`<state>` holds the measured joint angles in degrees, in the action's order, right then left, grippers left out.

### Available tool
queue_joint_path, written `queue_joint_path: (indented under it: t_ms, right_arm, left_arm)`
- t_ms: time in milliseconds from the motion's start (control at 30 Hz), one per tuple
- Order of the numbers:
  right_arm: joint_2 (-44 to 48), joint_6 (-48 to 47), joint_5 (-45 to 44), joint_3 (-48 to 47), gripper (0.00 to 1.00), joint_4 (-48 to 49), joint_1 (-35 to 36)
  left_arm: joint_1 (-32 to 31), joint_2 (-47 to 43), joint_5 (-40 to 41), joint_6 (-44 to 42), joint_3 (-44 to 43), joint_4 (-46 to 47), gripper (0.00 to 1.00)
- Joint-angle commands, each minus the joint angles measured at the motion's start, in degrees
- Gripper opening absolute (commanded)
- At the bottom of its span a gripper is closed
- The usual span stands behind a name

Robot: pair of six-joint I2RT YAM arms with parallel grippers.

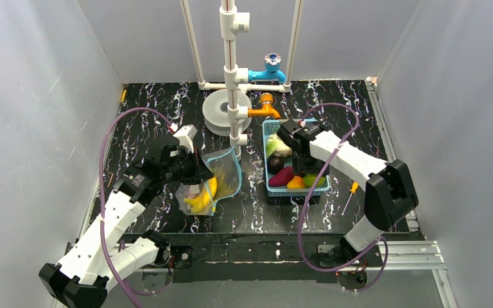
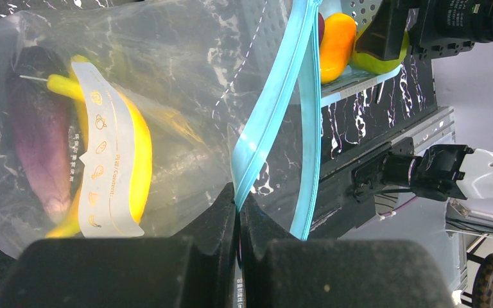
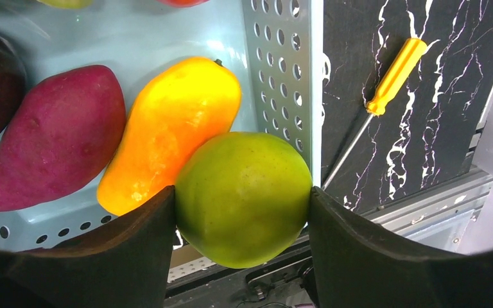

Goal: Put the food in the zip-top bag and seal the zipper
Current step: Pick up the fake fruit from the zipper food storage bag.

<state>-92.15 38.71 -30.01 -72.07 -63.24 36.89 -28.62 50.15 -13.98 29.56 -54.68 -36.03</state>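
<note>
The clear zip-top bag stands left of centre with its mouth open. Inside it are yellow bananas and a purple eggplant, behind the white label patch. My left gripper is shut on one side of the blue zipper at the mouth edge. My right gripper reaches into the light-blue basket. Its two fingers press both sides of a green apple. A maroon sweet potato and an orange-yellow fruit lie next to the apple.
A yellow-handled screwdriver lies on the black marbled table right of the basket. A white pipe stand with blue and orange taps and a white roll stand behind the bag. White walls close in three sides.
</note>
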Motion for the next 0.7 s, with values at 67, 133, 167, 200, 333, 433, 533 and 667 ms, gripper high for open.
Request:
queue_joint_path:
  t_ms: [67, 133, 167, 200, 333, 433, 533, 667]
  right_arm:
    - [3.3, 0.1, -1.7, -1.0, 0.31, -0.2, 0.6]
    - [4.1, 0.1, -2.3, -1.5, 0.24, 0.0, 1.0]
    - [4.8, 0.3, -2.7, -1.7, 0.22, 0.1, 1.3]
    - [5.7, 0.3, -3.1, -1.8, 0.19, 0.4, 1.6]
    - [10.2, -0.1, -3.4, -1.4, 0.10, 3.9, 3.0]
    - [15.4, -0.8, -0.2, 0.8, 0.05, 9.6, 3.1]
    - [20.9, -1.3, 5.8, 4.5, 0.01, 17.5, 3.1]
    - [28.7, -3.0, 20.6, 11.5, 0.01, 33.8, 3.1]
  left_arm:
    - [-0.1, -1.0, -0.2, -0.7, -0.8, -0.6, 0.00]
    - [-0.1, -1.1, -0.2, -0.7, -0.8, -0.7, 0.00]
    - [-0.1, -1.2, -0.2, -0.7, -0.8, -0.7, 0.00]
    - [-0.1, -1.2, -0.2, -0.7, -0.8, -0.8, 0.00]
    - [-0.1, -1.3, -0.3, -0.6, -0.9, -0.8, 0.00]
    - [-0.1, -1.1, -0.5, -0.7, -1.1, -0.8, 0.00]
    - [-0.1, -1.1, -0.5, -0.7, -1.2, -0.8, 0.00]
    - [-0.1, -1.0, -0.7, -0.7, -1.2, -0.7, 0.00]
